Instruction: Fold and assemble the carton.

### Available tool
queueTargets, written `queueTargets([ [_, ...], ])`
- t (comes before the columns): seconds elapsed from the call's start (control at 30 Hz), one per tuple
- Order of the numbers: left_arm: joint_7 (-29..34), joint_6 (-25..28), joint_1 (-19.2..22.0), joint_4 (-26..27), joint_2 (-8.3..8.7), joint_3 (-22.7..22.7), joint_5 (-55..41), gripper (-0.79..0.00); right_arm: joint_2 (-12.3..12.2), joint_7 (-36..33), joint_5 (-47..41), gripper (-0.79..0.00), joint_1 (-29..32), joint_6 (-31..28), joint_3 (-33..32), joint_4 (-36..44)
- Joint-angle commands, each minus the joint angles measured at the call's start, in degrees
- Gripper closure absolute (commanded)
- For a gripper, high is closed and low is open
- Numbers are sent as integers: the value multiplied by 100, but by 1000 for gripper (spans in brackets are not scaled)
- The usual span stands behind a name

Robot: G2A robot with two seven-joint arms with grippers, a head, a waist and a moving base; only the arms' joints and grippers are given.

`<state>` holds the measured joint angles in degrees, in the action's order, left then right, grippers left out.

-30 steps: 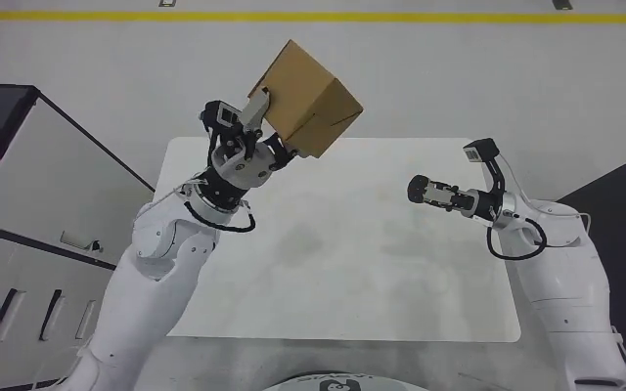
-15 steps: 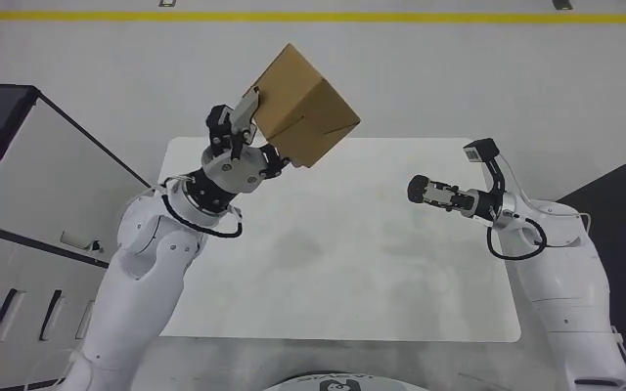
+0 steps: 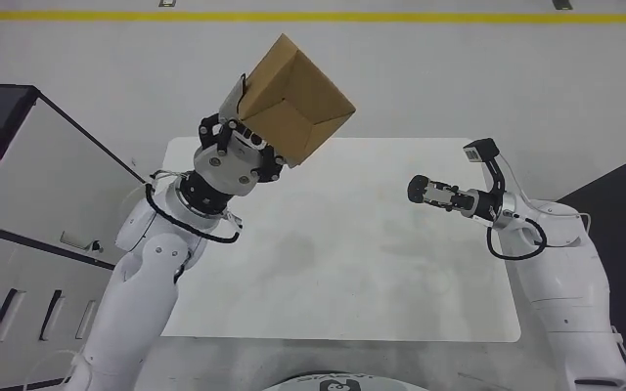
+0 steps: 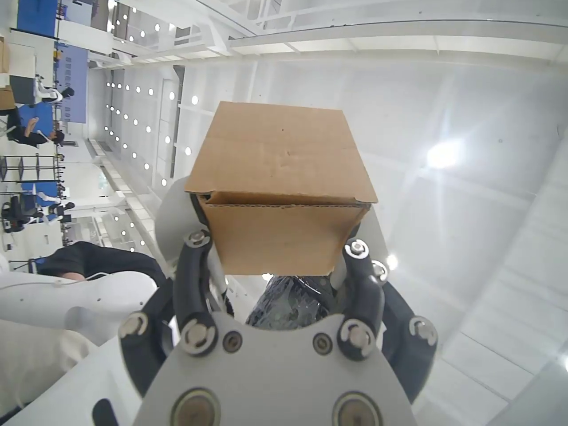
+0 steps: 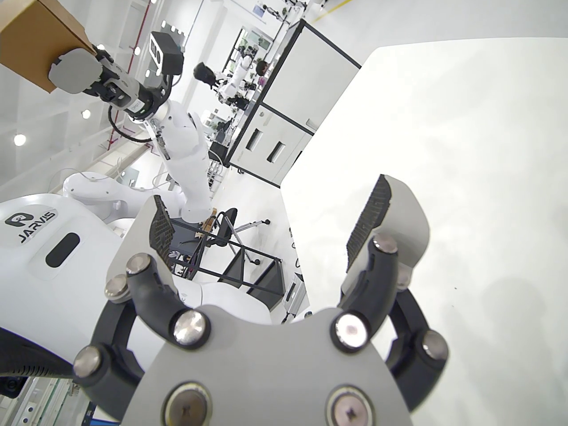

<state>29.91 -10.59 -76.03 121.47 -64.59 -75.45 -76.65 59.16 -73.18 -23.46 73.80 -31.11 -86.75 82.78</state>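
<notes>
In the upper left of the top view, the left hand [image 3: 252, 132] is clenched on one end of the carton [image 3: 296, 96]. It holds the box tilted in the air over the table's [image 3: 372, 254] upper left corner, and part of the box lies past the table's upper edge in the frame. The main risk lies in that grip: the fingers pinch thin cardboard at one end while the rest of the box hangs out beyond them. The carton could therefore pivot or slide between the pads, and a drop from there might miss the table and land on the floor. Squeezing harder to prevent that could buckle the panel. In the left wrist view a folded flap edge sits slightly proud at the seam, so it may spring open. Whether the far end is closed is hidden, so I cannot say. At the right centre of the top view, the right hand [image 3: 419, 188] hangs empty with its jaws spread, well apart from the box and giving it no support. If this hand later presses a flap, the push could lever the carton out of the one-ended hold.
</notes>
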Motion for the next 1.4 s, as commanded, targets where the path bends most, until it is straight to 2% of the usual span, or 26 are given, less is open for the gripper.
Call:
queueTargets([
  [0.0, 285, 50, 24, -45, -7, 5, 60, 0, 0, 0, 0, -785, 0, 0, 0, 0],
  [0.13, 941, 265, 89, -239, -26, 69, 240, 0, 0, 0, 0, -785, 0, 0, 0, 0],
  [0.23, 1485, 241, 213, -445, -36, 142, 294, 0, 0, 0, 0, -785, 0, 0, 0, 0],
  [0.5, 1485, 241, 213, -445, -36, 142, 294, 0, 0, 0, 0, -785, 0, 0, 0, 0],
  [0.57, 1562, 149, 130, -538, -65, 219, -244, 0, 0, 0, 0, -785, 0, 0, 0, 0],
  [0.7, 2529, -109, 106, -963, -105, 320, -991, 0, 0, 0, 0, -785, 0, 0, 0, 0],
  [0.83, 3267, -459, 164, -1390, -131, 445, -1224, 0, 0, 0, 0, -785, 0, 0, 0, 0],
  [1.0, 3823, -615, 339, -1683, -178, 611, -1240, 0, 0, 0, 0, -785, 0, 0, 0, 0],
  [1.23, 3863, -623, 404, -1750, -179, 606, -1080, 0, 0, 0, 0, -785, 0, 0, 0, 0],
  [1.37, 3935, -722, 364, -1600, -220, 688, -1508, 0, 0, 0, 0, -785, 0, 0, 0, 0],
])
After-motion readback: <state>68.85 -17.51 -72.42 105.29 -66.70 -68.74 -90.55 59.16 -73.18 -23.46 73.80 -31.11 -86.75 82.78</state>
